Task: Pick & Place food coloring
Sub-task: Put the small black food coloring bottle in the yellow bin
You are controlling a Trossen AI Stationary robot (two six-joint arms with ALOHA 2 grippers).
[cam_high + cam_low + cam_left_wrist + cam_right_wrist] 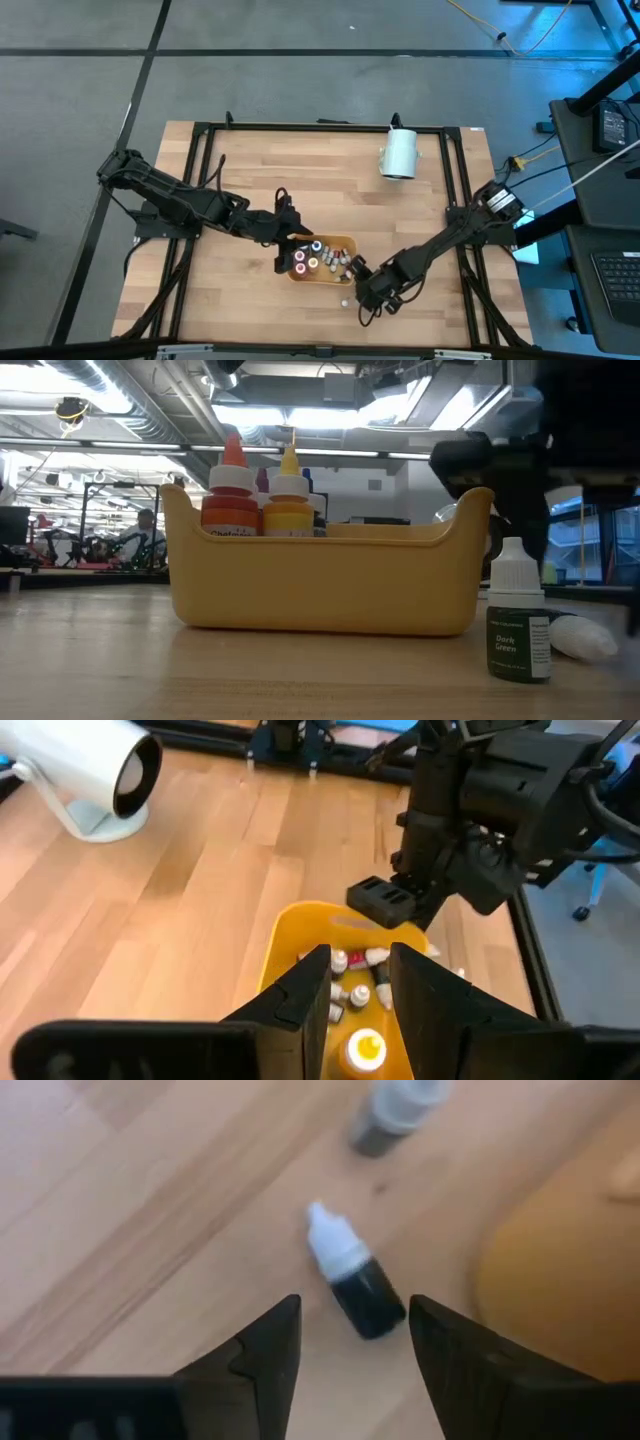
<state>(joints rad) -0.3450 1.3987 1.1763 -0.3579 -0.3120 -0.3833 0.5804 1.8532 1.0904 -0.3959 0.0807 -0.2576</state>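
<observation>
Near the counter's front edge, just beside the tray [330, 272], a fallen dropper [352, 1285] lies aslant between the right tool's [352, 1342] released fingers, cap pointing away; left tool [362, 982] hovers released over the tray.

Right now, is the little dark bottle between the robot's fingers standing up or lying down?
Lying down: the dark bottle rests on its side on the table, between the open right gripper.

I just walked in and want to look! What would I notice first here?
The yellow tub of tiny colour bottles, near the table's front middle. The left claw hangs open right over it. Beside the tub, the right claw is open around a dark bottle lying on its side.
</observation>
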